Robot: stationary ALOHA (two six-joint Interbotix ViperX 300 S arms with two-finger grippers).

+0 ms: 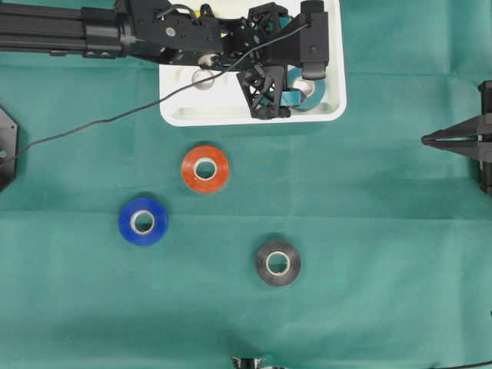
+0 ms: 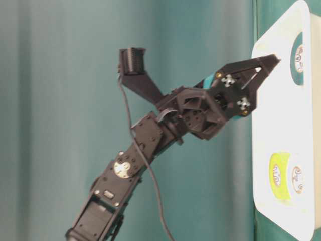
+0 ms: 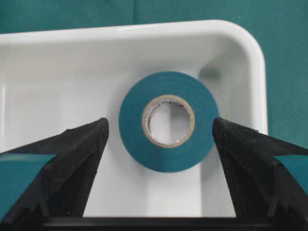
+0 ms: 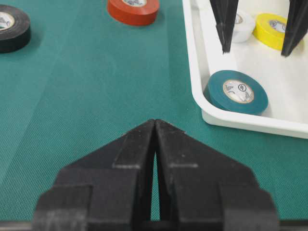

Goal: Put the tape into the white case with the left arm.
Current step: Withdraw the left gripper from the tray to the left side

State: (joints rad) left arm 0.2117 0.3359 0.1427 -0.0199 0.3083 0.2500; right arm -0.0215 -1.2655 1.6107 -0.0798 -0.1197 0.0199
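The teal tape (image 3: 168, 121) lies flat in a corner of the white case (image 3: 243, 36), close to the rim on two sides. The left hand (image 3: 161, 132) hangs over it released, its fingers (image 3: 79, 144) spread to either side of the roll and clear of it. A white roll (image 4: 243, 24) and a yellow roll (image 4: 272, 26) lie further along in the case. On the green bench (image 1: 384, 231), an orange roll (image 1: 205, 168), a blue roll (image 1: 143, 221) and a black roll (image 1: 277, 262) wait outside the case, well apart from one another. The right hand (image 4: 155, 139) rests clenched and empty, off at the side.

The main risk is in going back down: the fingertips are already up above the case, but a sideways move down low could clip the rim or nudge the teal tape. A finger could also shift the whole case on the cloth.
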